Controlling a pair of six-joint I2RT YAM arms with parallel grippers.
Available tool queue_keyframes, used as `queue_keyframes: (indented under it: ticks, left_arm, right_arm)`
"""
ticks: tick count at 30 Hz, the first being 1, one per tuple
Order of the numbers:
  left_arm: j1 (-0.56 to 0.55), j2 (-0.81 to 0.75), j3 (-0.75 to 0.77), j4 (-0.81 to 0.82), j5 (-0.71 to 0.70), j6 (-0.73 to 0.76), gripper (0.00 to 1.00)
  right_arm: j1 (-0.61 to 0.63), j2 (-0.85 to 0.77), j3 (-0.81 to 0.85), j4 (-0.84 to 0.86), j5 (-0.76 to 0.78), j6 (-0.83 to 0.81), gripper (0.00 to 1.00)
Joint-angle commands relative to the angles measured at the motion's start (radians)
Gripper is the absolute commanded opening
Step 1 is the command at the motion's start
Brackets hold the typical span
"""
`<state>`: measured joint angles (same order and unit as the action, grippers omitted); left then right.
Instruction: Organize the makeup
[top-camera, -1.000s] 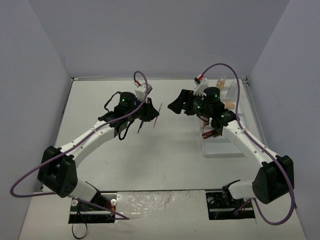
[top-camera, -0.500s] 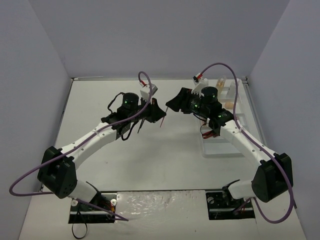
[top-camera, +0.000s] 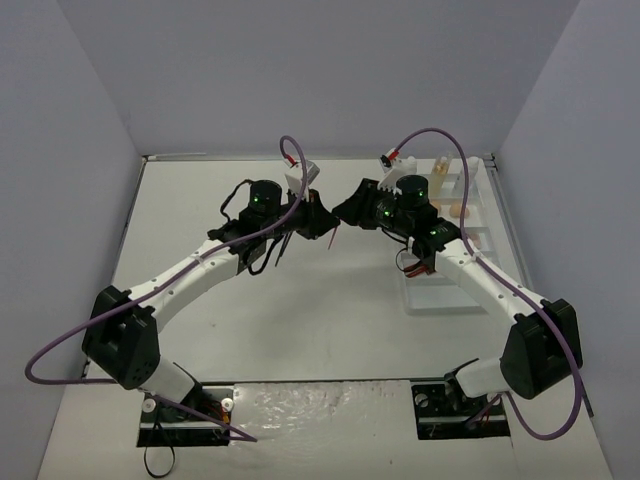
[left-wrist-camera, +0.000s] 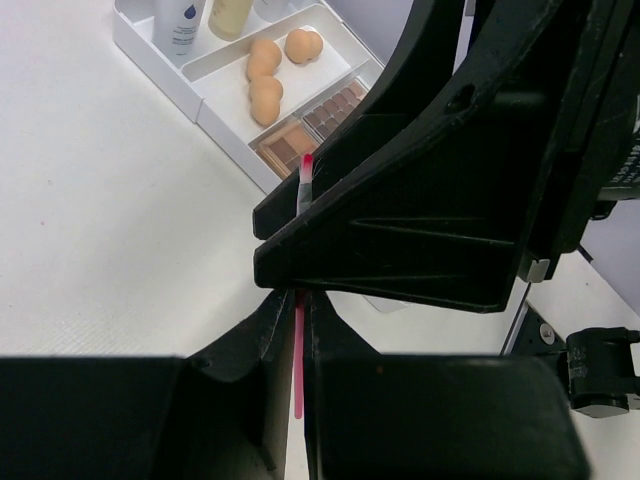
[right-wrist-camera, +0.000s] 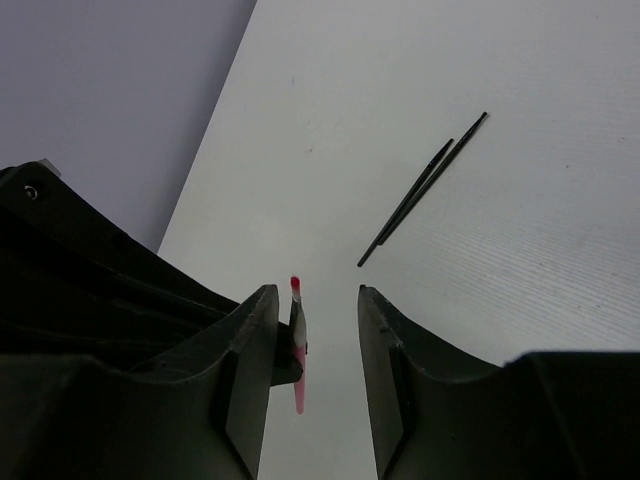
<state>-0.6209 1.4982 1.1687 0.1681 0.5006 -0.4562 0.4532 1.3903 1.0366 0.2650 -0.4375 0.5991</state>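
- The left gripper (left-wrist-camera: 297, 302) has its jaws shut tight on a thin pink makeup brush (left-wrist-camera: 298, 355). It holds the brush by the handle, and the pink tip points away.
- The right gripper (right-wrist-camera: 314, 305) is nose to nose with it, up above the middle of the white worktop (top-camera: 300, 320). Its jaws are part way open with the brush between them. The brush is close to one finger, and there is a gap on the other side.
- The big black body of the right gripper fills the upper right part of the left wrist view. It hides a lot of the worktop behind it.
- Two thin black brushes (right-wrist-camera: 425, 185) lie side by side on the worktop below, with bare worktop all round them.
- A white tray with compartments (left-wrist-camera: 205, 110) sits by the right edge of the worktop.
- Three beige egg-shaped sponges (left-wrist-camera: 265, 72) lie in one part of the tray.
- Flat brown eyeshadow palettes (left-wrist-camera: 290, 145) lie in the next part.
- A white bottle (left-wrist-camera: 180, 20) and a clear bottle of amber liquid (left-wrist-camera: 232, 12) stand at the tray's far end.
- Plain grey walls (top-camera: 90, 150) stand along the left, back and right edges of the worktop.
- The left side and the near middle of the worktop are bare, so there is room to move there.
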Motion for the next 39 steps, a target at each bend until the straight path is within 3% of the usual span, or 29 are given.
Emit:
queue_keyframes:
  ticks: [1,4,8,9,13,17,19,26,33,39]
  left_arm:
    - [-0.006,0.002,0.079,0.092,0.025,-0.025,0.0]
    - [-0.005,0.019,0.085,0.086,0.032,-0.038,0.0]
    - [-0.005,0.026,0.088,0.06,0.021,-0.034,0.03]
    - [-0.005,0.027,0.088,0.043,0.014,-0.029,0.09]
    - [-0.004,0.027,0.089,-0.054,-0.06,0.018,0.5]
    - [-0.002,0.01,0.079,-0.161,-0.221,0.069,0.86]
    - [0.004,-0.003,0.072,-0.241,-0.319,0.077,0.94]
    - [0.076,-0.045,0.048,-0.433,-0.622,0.078,0.97]
    - [0.162,-0.071,0.0,-0.468,-0.65,0.06,0.97]
    - [0.176,-0.061,-0.012,-0.469,-0.639,0.062,0.97]
  right_arm:
    - [0.012,-0.01,-0.004,0.077,0.003,-0.012,0.24]
    - [0.012,-0.014,-0.012,0.071,0.017,-0.016,0.05]
    - [0.01,-0.033,-0.036,0.06,0.062,-0.02,0.0]
    - [0.008,-0.044,-0.049,0.059,0.077,-0.018,0.0]
    - [-0.006,-0.101,-0.099,0.032,0.16,-0.002,0.0]
    - [-0.062,-0.178,-0.186,-0.04,0.253,0.021,0.0]
    - [-0.099,-0.235,-0.236,-0.084,0.303,0.041,0.0]
    - [-0.277,-0.379,-0.37,-0.242,0.395,0.112,0.0]
    - [-0.468,-0.459,-0.461,-0.367,0.428,0.204,0.0]
    - [-0.51,-0.455,-0.501,-0.415,0.522,0.271,0.0]
